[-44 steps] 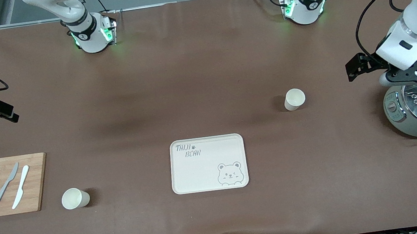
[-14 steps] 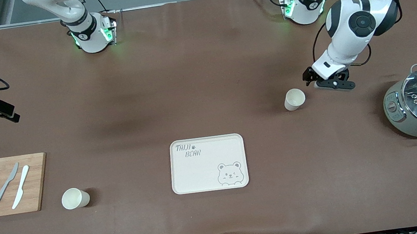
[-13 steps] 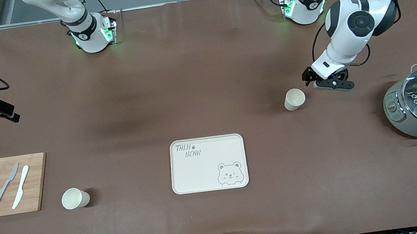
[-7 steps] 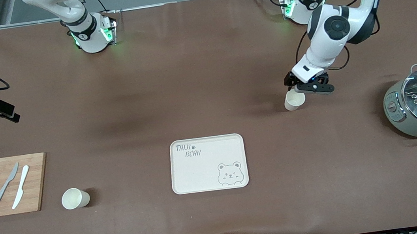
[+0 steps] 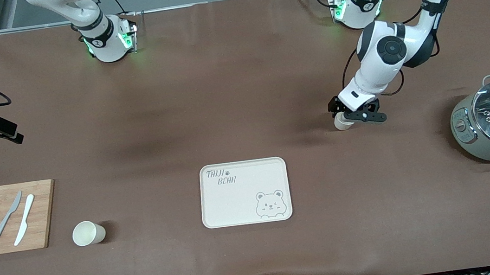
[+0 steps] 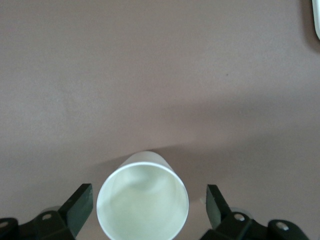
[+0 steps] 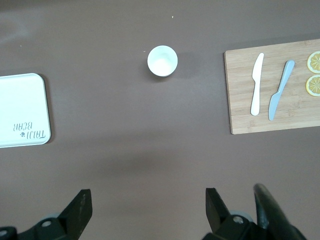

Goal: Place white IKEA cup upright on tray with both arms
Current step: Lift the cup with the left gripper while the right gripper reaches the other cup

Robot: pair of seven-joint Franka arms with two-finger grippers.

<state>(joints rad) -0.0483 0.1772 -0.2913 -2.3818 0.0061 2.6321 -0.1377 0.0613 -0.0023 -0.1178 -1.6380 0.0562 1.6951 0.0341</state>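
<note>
Two white cups on the brown table, and the left arm has gone for the one at its own end.

Left gripper [image 6: 150, 210] hangs right over the upright, round white plastic cup [image 6: 143, 198], fingers [image 6: 76, 206] spread wide to either side of the rim and not touching it; the cup's long axis runs straight up into the gap, so I'd guess a short drop and a squeeze comes next. It stands farther from the front camera than the flat cream rectangular tray [image 5: 244, 192] with the bear print. Right gripper [image 7: 145, 212] waits, also spread, high over the table, with the second white cup [image 7: 162, 60] well apart beside the wooden cutting board [image 7: 270, 95].
</note>
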